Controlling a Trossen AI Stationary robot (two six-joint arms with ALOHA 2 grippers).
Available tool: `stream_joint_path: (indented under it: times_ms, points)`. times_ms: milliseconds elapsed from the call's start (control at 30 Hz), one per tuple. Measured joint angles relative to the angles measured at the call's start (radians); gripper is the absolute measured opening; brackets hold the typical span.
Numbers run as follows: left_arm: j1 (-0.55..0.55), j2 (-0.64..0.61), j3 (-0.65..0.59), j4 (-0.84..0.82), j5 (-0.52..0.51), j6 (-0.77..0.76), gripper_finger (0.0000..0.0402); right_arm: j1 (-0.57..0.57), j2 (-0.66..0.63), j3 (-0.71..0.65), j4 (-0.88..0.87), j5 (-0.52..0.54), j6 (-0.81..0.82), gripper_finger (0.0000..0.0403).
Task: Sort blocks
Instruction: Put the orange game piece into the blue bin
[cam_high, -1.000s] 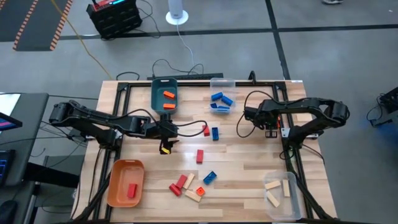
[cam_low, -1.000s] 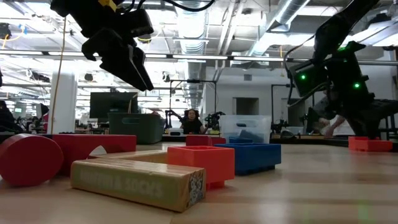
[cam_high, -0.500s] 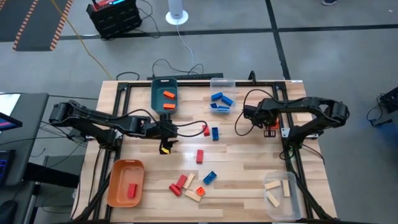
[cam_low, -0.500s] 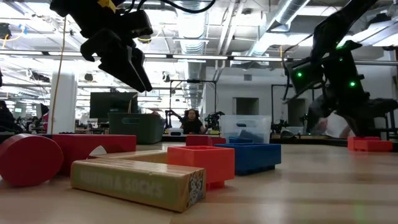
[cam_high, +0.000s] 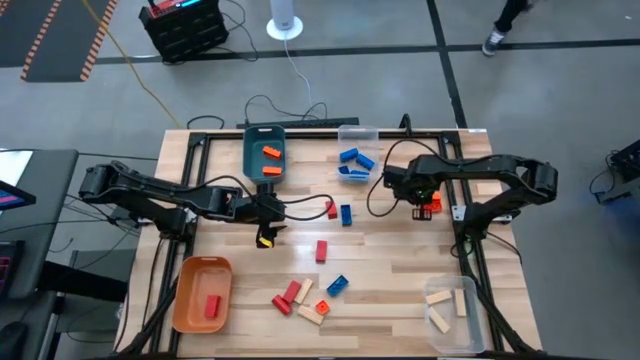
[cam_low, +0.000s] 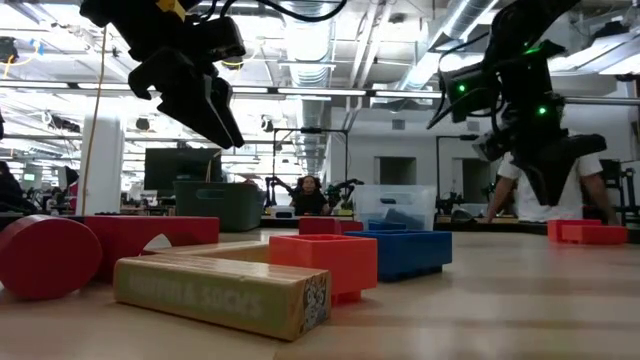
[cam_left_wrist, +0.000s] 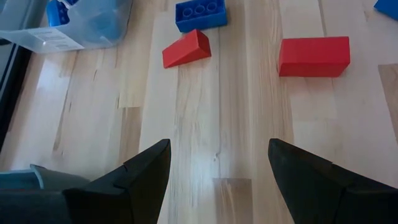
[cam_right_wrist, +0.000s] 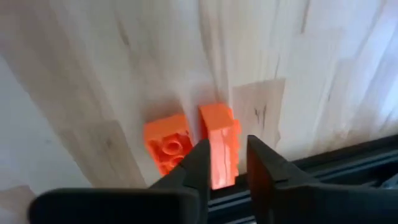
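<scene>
Right jaws (cam_right_wrist: 222, 163) hover empty above a studded orange block (cam_right_wrist: 219, 143) on the pale wooden surface (cam_right_wrist: 112, 74); a studded orange brick (cam_right_wrist: 166, 144) lies just beside it. Left jaws (cam_left_wrist: 217, 168) gape, empty; a red wedge (cam_left_wrist: 185, 49) lies ahead.

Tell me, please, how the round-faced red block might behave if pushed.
This round-faced red block may well roll. It looks solid, likely stiff and light. The longer red block beside it might stop it.

A pale wooden block (cam_low: 222, 291) lies nearest, with red (cam_low: 323, 262) and blue (cam_low: 408, 252) blocks behind it.
</scene>
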Motion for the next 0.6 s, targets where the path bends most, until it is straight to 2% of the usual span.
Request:
stream_joint_path:
  times_ms: [233, 367, 500, 600]
  points:
    - [0.000, 0.000, 0.000, -0.023, 0.000, -0.015, 0.0263, -0.073, 0.000, -0.060, 0.045, -0.023, 0.003, 0.0166]
    - [0.000, 0.000, 0.000, -0.023, 0.000, -0.015, 0.0263, -0.088, 0.000, -0.109, 0.094, -0.027, -0.014, 0.0193]
    - [0.000, 0.000, 0.000, -0.022, 0.000, -0.015, 0.0263, -0.090, 0.000, -0.155, 0.172, -0.008, -0.035, 0.0187]
    - [0.000, 0.000, 0.000, -0.022, 0.000, -0.015, 0.0263, -0.085, -0.001, -0.158, 0.185, -0.006, -0.042, 0.0156]
